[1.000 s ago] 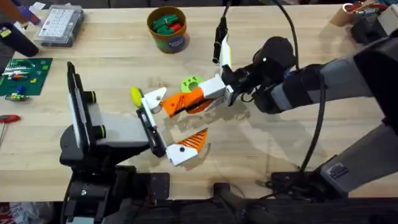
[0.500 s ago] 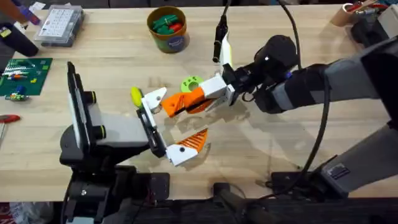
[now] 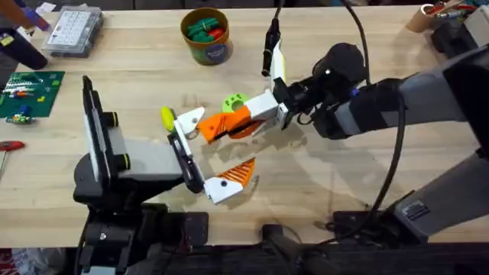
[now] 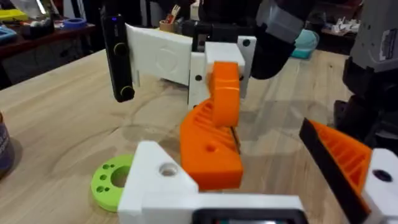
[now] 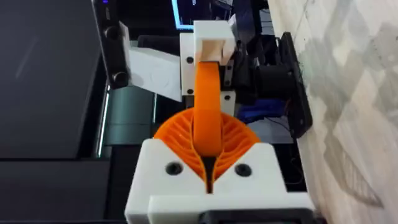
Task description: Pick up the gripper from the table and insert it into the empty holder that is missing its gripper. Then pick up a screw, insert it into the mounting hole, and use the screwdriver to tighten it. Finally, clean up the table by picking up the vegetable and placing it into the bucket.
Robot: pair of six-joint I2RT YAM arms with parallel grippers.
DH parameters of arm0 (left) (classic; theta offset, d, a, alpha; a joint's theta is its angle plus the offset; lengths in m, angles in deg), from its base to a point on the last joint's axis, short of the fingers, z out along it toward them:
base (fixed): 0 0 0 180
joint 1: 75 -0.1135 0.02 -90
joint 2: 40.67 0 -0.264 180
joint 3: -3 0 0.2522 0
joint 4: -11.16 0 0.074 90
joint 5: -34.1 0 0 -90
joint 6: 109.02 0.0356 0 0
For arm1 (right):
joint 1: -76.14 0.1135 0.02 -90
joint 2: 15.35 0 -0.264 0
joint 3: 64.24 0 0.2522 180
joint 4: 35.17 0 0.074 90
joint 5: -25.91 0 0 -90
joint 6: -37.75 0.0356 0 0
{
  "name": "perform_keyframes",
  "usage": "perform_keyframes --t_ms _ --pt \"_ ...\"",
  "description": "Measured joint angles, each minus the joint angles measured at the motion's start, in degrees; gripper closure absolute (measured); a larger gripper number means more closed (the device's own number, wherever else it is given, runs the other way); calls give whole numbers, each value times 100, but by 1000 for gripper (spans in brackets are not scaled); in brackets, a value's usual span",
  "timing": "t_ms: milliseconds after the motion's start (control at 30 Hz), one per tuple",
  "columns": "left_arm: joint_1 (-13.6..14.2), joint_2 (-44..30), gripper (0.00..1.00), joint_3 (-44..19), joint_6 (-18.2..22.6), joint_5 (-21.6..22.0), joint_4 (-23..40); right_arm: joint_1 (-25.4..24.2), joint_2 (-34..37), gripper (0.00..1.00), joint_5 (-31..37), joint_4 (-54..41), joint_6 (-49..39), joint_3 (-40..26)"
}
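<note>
Overhead: right gripper reaches in from the right over the middle of the desk, its fingers pinching the gripper, the small white block with the smooth orange wedge, held off the desk surface and pointing left. The white end of the piece sits right at the upper end of the holder, the narrow black bar fronting the grey-and-black body with yellow-green knobs; touching or just short of it, cannot tell which. In the right wrist view the ribbed orange pads are pressed together on the orange wedge, and the white block at its far end meets the black bar region beside a white plate. A second white piece with a ribbed orange triangular tip sits at the lower end of the holder bar (this one is already mounted, by the look of it). A green disc with holes lies on the desk just behind the right gripper. The bucket stands well apart at the far edge, green and red items inside it. Left gripper: wide open. A red-handled tool lies at the desk's left edge.
</note>
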Motion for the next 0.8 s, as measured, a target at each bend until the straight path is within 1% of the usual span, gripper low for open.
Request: perform_keyframes --t_ms 267,467,800 --pt "-2 -2 13 0 0 2 0 0 0 986 11 -28 0 0" --pt "0 0 13 0 0 -2 0 0 2 986 27 -323 2 0" --pt "0 0 14 0 0 0 0 0 2 986 35 -264 2 0"
